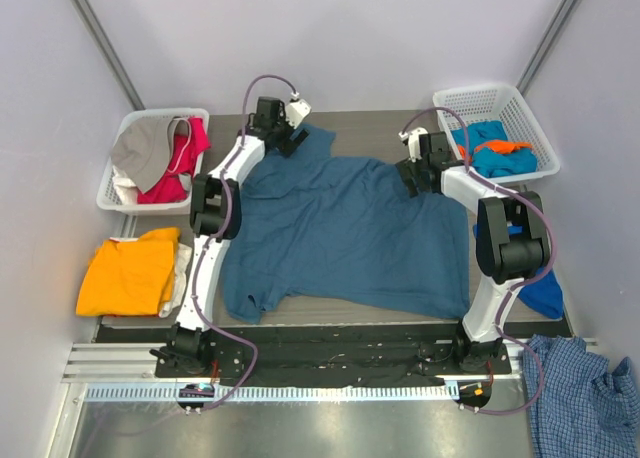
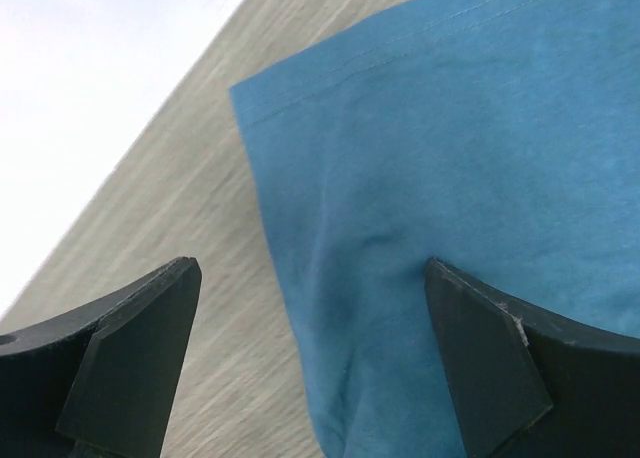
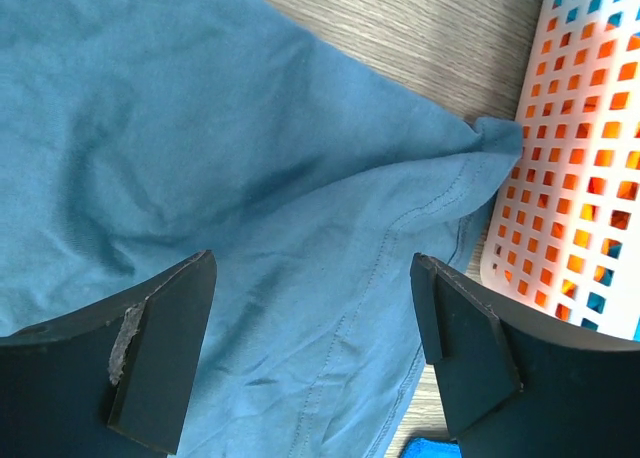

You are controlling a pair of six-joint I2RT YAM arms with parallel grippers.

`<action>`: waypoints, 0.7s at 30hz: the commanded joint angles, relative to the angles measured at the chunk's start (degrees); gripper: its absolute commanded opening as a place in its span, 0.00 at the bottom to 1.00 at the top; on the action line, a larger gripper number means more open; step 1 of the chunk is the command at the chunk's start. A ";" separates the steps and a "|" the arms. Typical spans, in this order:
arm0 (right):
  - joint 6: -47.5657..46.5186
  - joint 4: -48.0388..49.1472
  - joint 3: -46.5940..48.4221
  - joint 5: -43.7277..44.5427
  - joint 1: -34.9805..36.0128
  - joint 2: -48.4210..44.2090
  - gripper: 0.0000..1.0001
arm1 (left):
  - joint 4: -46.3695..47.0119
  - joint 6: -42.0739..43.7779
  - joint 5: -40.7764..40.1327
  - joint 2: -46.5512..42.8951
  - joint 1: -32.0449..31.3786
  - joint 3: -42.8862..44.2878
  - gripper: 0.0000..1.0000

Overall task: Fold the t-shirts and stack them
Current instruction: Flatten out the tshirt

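At the far left, against the pale lilac wall (image 1: 60, 68), a white mesh basket (image 1: 108, 193) is holding a grey tee (image 1: 140, 148) and a red tee (image 1: 180, 168). In front of it an orange tee (image 1: 125, 273) is lying folded, on the table's left edge. The grey wood-grain table (image 1: 370, 143) is carrying the large teal-blue tee (image 1: 340, 238), which is spreading across most of its width.

The left gripper (image 2: 310, 278) is hanging over the tee's far left corner, jaws wide apart and gripping nothing, one finger over bare table and the other over cloth. The right gripper (image 3: 312, 278) is hovering over the rumpled far right part of the tee, jaws likewise wide apart with nothing clamped.

Touching that corner of the tee, a second mesh basket (image 1: 500, 90) is holding turquoise and orange cloth. At the near right, a blue-and-white checked shirt (image 1: 580, 398) is lying crumpled beyond the metal rail (image 1: 120, 363).
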 commanded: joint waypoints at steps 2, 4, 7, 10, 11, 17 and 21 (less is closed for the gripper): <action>0.26 0.38 0.09 -0.81 0.81 -2.81 0.86 | 2.15 9.46 -10.19 2.74 -0.39 0.86 0.99; 0.25 0.38 -0.09 -0.81 0.81 -2.99 0.86 | 3.64 11.84 -13.96 2.92 -0.31 -0.10 0.99; -0.01 0.47 -0.45 -0.90 0.81 -3.34 0.86 | 5.57 14.93 -17.83 3.36 0.04 -0.90 0.99; -0.18 0.47 -0.80 -0.90 0.81 -3.69 0.86 | 6.37 17.39 -20.81 4.33 0.57 -0.73 0.98; -0.18 0.47 -0.97 -1.07 0.81 -3.86 0.86 | 6.63 18.18 -21.44 4.59 0.75 -0.72 0.99; -0.18 0.56 -0.89 -1.08 0.81 -4.04 0.86 | 9.70 22.40 -26.28 7.75 1.28 1.56 0.99; -0.36 0.65 -0.80 -0.20 0.89 -4.21 0.86 | 12.25 24.16 -28.30 9.60 1.36 4.10 1.00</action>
